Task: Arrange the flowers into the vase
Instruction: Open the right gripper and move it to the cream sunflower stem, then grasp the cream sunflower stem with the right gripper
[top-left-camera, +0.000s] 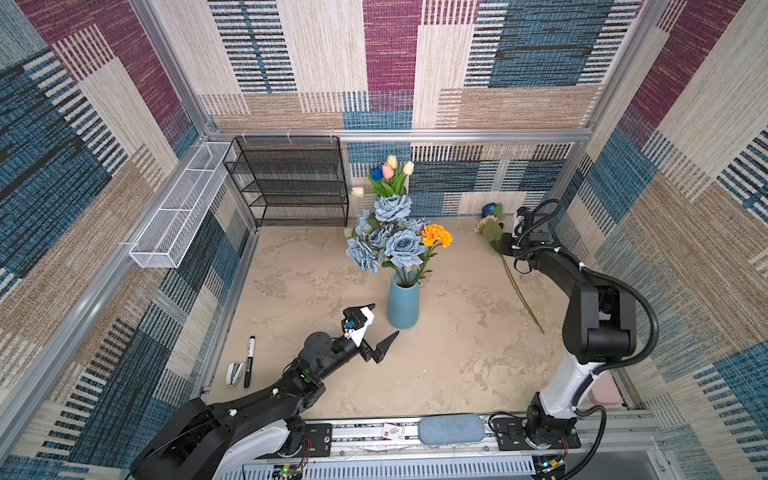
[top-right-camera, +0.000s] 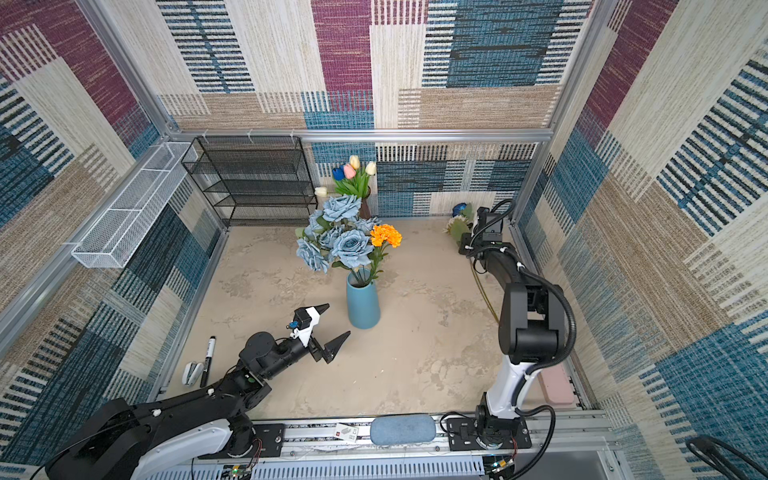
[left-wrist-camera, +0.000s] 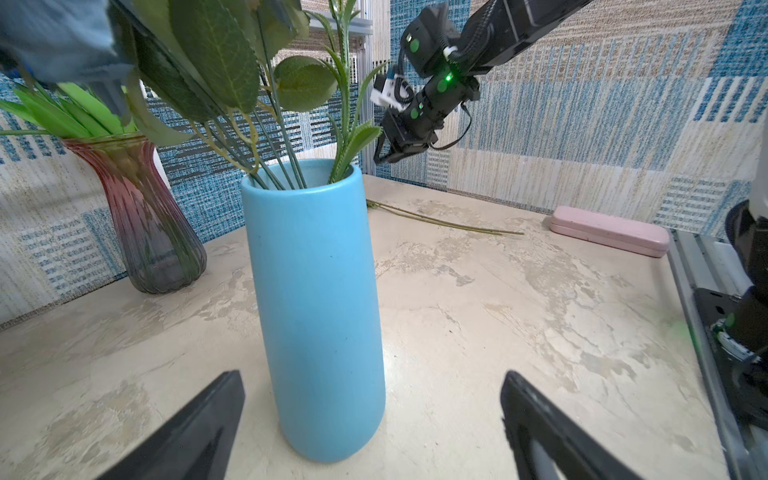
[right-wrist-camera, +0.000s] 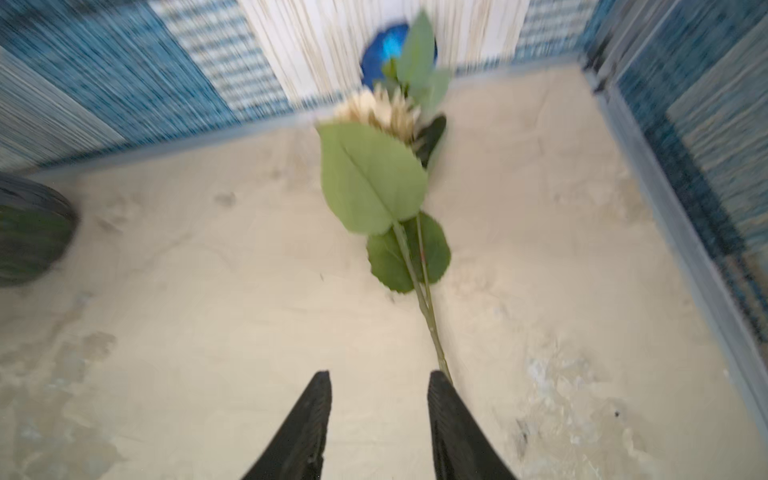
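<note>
Both top views: blue vase (top-left-camera: 403, 303) holds dusty-blue rose bunch (top-left-camera: 390, 243) and orange bloom (top-right-camera: 385, 235); tulips (top-right-camera: 353, 170) stand behind.
Left wrist: left gripper (left-wrist-camera: 372, 376) spread wide, just beside the vase, not touching.
Right wrist: right gripper (right-wrist-camera: 379, 376) parted, empty; cream sunflower (right-wrist-camera: 382, 110) and deep-blue rose (right-wrist-camera: 380, 52) lie on table (right-wrist-camera: 166, 291).

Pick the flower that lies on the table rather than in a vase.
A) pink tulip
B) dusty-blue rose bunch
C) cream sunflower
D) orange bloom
C: the cream sunflower lies flat on the table, stem stretched across the surface; the orange bloom and dusty-blue rose bunch stand in the blue vase, the pink tulip in the glass vase.
</note>
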